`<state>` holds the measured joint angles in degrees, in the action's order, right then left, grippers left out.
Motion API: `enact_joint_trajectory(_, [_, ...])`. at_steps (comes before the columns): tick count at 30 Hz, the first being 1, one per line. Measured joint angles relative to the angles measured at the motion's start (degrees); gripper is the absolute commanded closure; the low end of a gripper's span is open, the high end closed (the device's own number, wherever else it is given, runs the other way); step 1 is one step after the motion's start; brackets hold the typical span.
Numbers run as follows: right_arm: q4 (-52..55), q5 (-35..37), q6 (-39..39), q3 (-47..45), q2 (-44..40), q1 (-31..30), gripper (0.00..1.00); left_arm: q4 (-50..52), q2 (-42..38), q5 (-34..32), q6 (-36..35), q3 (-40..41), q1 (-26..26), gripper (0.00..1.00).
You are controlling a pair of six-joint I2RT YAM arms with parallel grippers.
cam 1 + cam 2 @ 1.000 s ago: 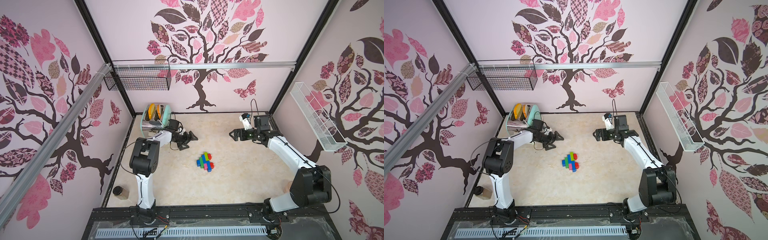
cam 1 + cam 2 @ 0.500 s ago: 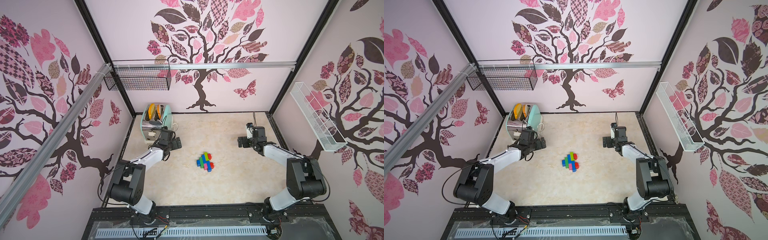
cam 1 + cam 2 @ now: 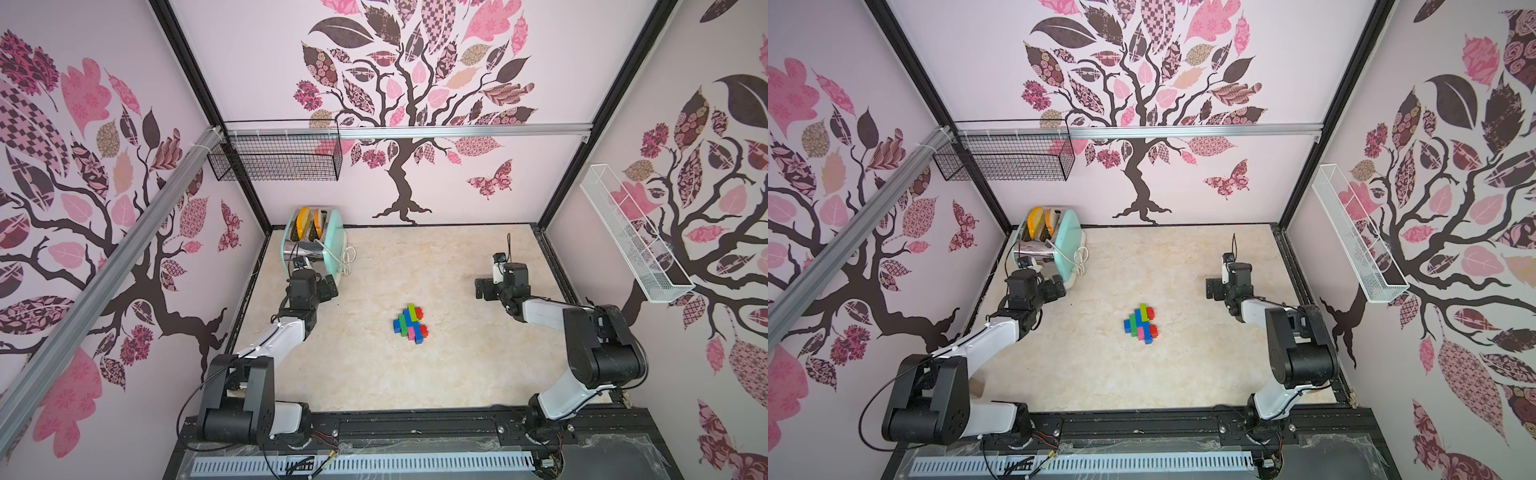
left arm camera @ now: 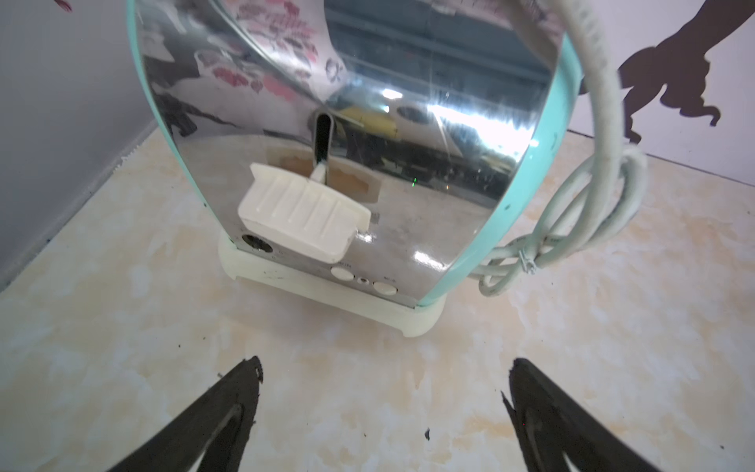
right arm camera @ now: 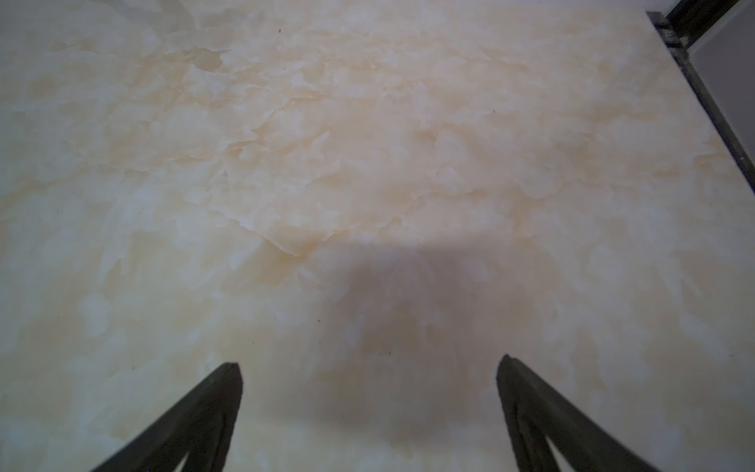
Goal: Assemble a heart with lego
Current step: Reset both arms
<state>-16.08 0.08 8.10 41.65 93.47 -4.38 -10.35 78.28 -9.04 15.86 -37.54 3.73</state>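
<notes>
Both my arms draw back from the heart (image 3: 410, 324), which lies joined between them in both top views; assembly looks done. Left wrist: my left gripper (image 4: 384, 367) gapes empty before the toaster (image 4: 347, 122). Right wrist: my right gripper (image 5: 369, 363) gapes empty too.

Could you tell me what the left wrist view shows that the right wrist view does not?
Only the left wrist view shows the toaster, its white lever and cord. Only the right wrist view shows the black frame edge. Both show the marbled tabletop and open jaws, of the left gripper and the right gripper; neither shows the heart.
</notes>
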Motion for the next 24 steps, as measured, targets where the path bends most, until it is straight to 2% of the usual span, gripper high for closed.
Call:
enact_joint_trajectory(5, [-8.37, -0.44, -1.33, -8.0, -4.35, 1.44, 0.01, -4.0, -0.52, 0.46, -1.46, 1.77, -1.88, 0.03])
enact_joint_trajectory(10, [-14.01, -0.2, -2.51, -11.45, -4.9, 3.02, 0.0, -9.11, -4.61, -3.91, -4.09, 8.2, -1.9, 0.03])
enact_joint_trajectory(14, [-16.48, -0.17, -2.93, -12.24, -4.98, 3.04, 0.0, -16.87, -0.59, -5.07, -5.75, 12.74, -2.97, 0.03])
enact_joint_trajectory(20, [-21.0, 2.4, -3.67, -13.88, -5.01, 2.89, 0.0, -17.42, 3.34, -3.39, -5.86, 11.17, -6.75, 0.03])
enact_joint_trajectory(24, [-24.04, 3.96, -4.04, -16.33, -5.01, 2.51, 0.0, -18.67, 3.8, -3.06, -5.84, 9.77, -7.21, 0.03])
